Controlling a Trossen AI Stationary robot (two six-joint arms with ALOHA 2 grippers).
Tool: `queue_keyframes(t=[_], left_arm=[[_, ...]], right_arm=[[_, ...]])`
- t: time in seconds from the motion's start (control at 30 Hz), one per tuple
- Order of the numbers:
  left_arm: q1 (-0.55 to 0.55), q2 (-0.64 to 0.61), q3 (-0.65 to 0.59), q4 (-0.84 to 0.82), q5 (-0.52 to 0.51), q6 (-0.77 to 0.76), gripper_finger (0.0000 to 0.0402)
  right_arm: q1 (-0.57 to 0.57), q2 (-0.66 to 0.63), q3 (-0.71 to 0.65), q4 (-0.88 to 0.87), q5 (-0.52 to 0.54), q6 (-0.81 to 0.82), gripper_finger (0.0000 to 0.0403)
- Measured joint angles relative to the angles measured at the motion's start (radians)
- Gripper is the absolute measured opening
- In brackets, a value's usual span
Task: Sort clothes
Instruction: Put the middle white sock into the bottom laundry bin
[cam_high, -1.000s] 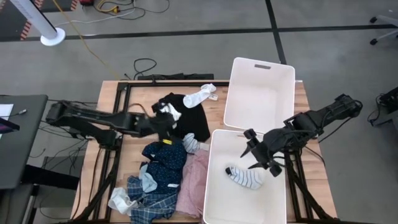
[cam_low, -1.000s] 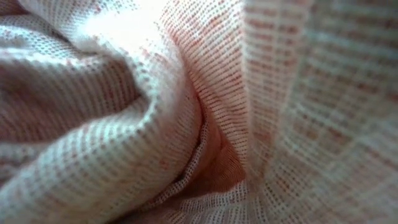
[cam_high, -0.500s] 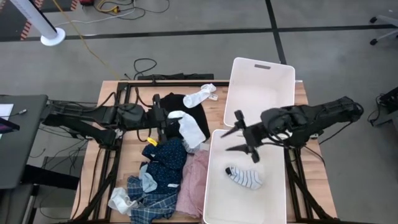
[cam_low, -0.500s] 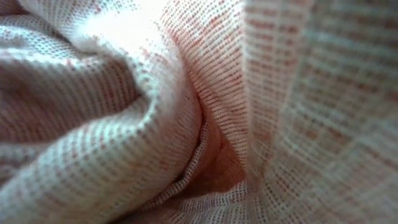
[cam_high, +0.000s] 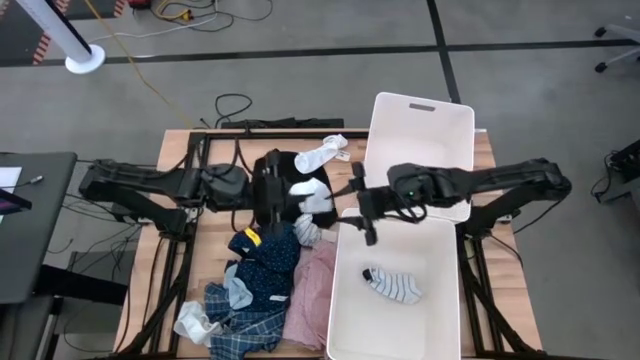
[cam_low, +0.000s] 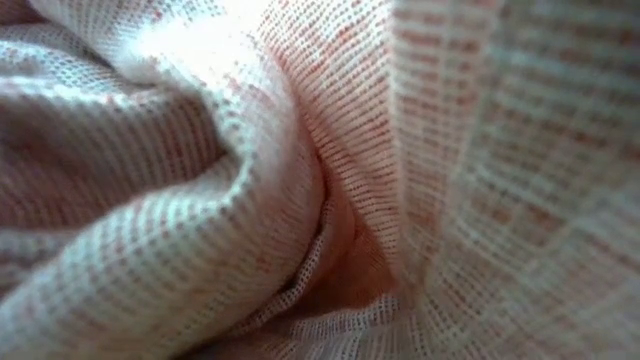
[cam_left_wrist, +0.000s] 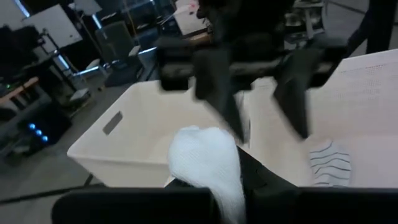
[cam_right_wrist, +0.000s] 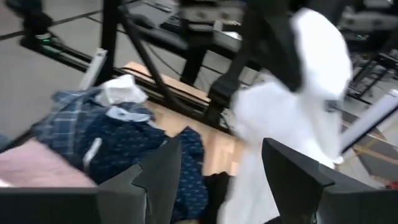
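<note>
My left gripper (cam_high: 283, 195) is raised over the black shirt (cam_high: 275, 165) and shut on a white sock (cam_high: 311, 193). My right gripper (cam_high: 358, 205) stands open at the same height, facing it; its fingers (cam_left_wrist: 219, 93) are just beyond the sock and, as far as I can see, apart from it. A grey-striped sock (cam_high: 393, 284) lies in the near bin (cam_high: 350, 330). Another white sock (cam_high: 322, 153) rests on the black shirt's far edge. The navy dotted piece (cam_high: 268, 258), plaid shirt (cam_high: 240, 325) and pink piece (cam_high: 310, 295) are heaped at the near left. My left gripper pinches the white sock between its two fingers by its upper part (cam_left_wrist: 217, 190), coming level from the table's left. The sock bulges out past the fingertips and hangs slack below them (cam_right_wrist: 261, 143). Its lower end is hidden behind my right gripper's fingers.
Two white bins stand on the table's right half, the far bin (cam_high: 385, 180) with nothing visible inside. Pink cloth (cam_low: 300, 180) fills the low view. Black frame rails (cam_high: 200, 150) run along the table's left and far sides.
My left gripper has risen and gone toward the table's right, lifting the white sock off the black shirt; the sock now hangs from it. My right gripper has swung from over the near bin toward the table's left and far side, tipping up to level, and stays open.
</note>
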Motion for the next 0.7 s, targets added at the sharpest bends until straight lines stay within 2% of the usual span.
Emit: queue_keyframes(t=[0.33, 0.7], left_arm=[[-0.04, 0.085, 0.091, -0.017, 0.014, 0.051, 0.0002], [-0.058, 0.076, 0.097, -0.115, 0.0, 0.015, 0.0002]], right_arm=[[-0.057, 0.04, 0.0, 0.034, 0.01, 0.007, 0.024], [-0.076, -0.011, 0.0, -0.006, 0.027, -0.018, 0.024]])
